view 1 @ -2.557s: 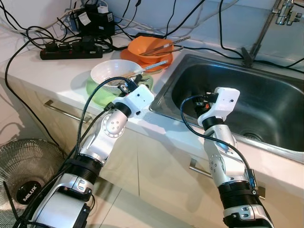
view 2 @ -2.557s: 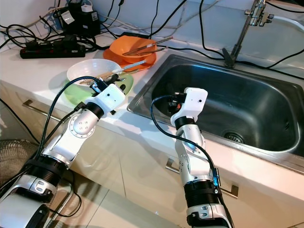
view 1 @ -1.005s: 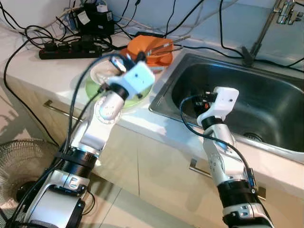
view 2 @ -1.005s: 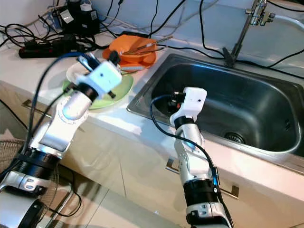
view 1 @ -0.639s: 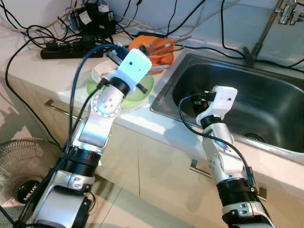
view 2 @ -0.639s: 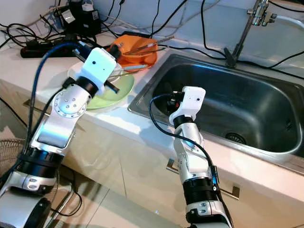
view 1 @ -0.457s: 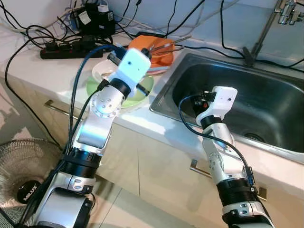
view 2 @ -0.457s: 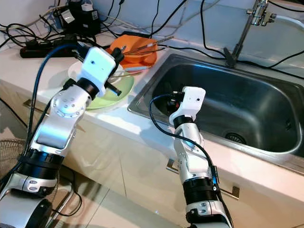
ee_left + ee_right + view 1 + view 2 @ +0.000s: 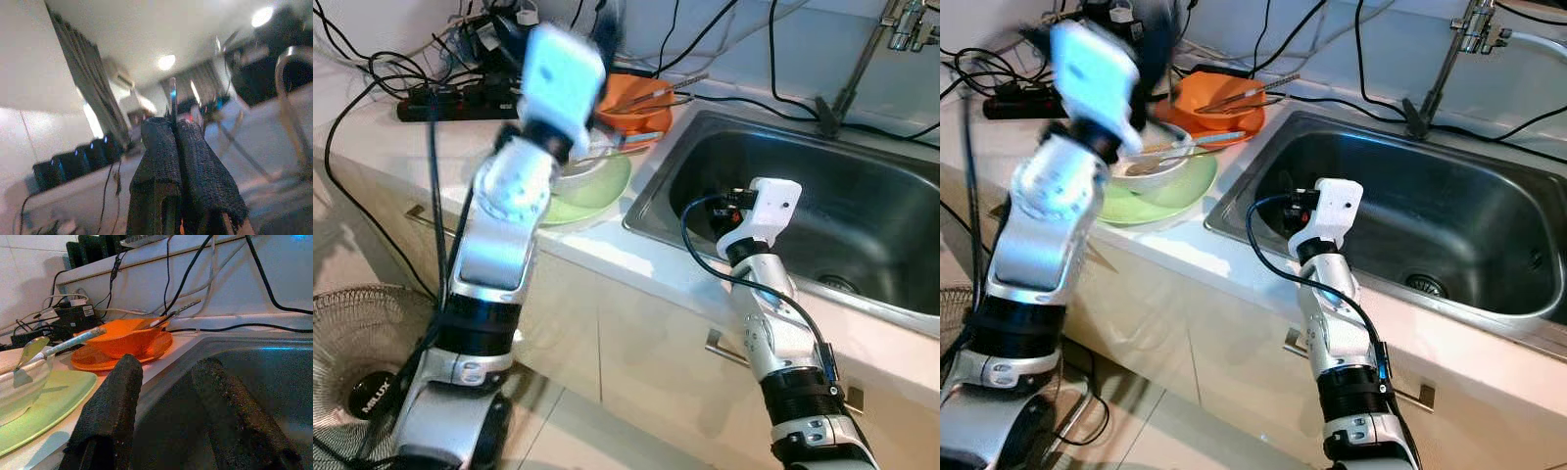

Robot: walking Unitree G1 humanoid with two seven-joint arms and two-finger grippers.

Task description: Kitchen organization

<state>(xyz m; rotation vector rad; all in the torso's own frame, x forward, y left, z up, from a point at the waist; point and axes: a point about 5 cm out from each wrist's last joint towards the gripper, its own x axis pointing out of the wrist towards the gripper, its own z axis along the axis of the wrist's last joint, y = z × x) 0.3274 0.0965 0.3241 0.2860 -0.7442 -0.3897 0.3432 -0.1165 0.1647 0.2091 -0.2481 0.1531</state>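
Dishes (image 9: 1151,186) stacked on counter — left pincer (image 9: 182,147) raised, clamped together.

Home kitchen: steel sink (image 9: 822,196) with faucet (image 9: 862,59), countertop (image 9: 401,137) holding stacked dishes (image 9: 1151,191), cabinet drawers (image 9: 636,343) below.

The sink (image 9: 822,211) was brushed steel with a dull sheen, its tap (image 9: 1440,59) brighter metal. The orange bowl (image 9: 122,335) and green plate (image 9: 46,404) looked like smooth, glossy plastic, and the pale bowl (image 9: 19,384) shiny too. The right gripper (image 9: 181,421) had rough, matt black fingers (image 9: 110,411). The countertop (image 9: 1244,269) looked smooth and pale.
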